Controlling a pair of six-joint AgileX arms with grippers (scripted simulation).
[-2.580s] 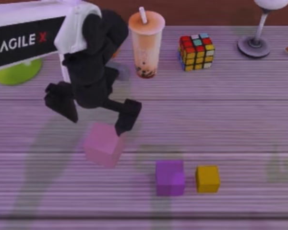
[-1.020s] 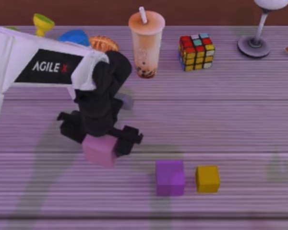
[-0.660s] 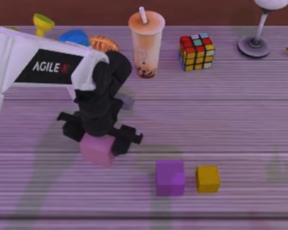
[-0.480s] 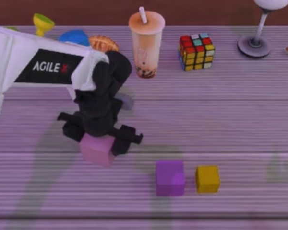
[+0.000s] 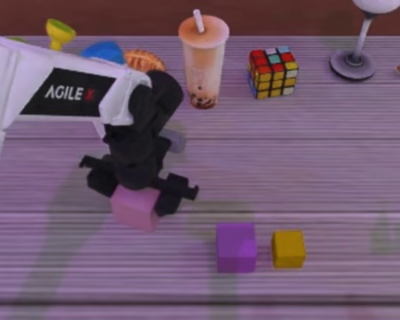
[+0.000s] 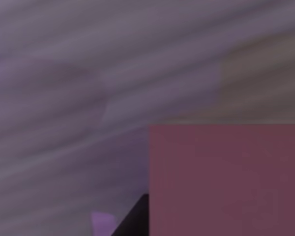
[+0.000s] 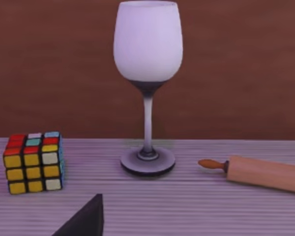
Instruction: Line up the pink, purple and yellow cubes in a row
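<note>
The pink cube [image 5: 135, 210] sits left of centre near the front, and my left gripper [image 5: 137, 191] is shut on it from above, one black finger on each side. In the left wrist view the pink cube [image 6: 226, 182] fills the near corner against a dark finger [image 6: 133, 221]. To its right stand the purple cube [image 5: 237, 247] and the yellow cube [image 5: 288, 249], side by side with a small gap. The pink cube lies a little farther back than those two. My right arm is outside the top view; my right gripper [image 7: 88, 220] shows only as a dark edge low over the table's back right.
Along the back stand a bubble tea cup [image 5: 203, 63], a multicoloured puzzle cube [image 5: 273, 72] and a wine glass [image 5: 353, 63]. A rolling pin [image 7: 265, 173] lies beside the glass. A bread roll [image 5: 144, 61] and a yellow funnel [image 5: 59, 32] sit at the back left.
My left arm has swung down over the pink cube and its fingers have shut on it. The cube shifted slightly left. Nothing has moved in the last half second.
</note>
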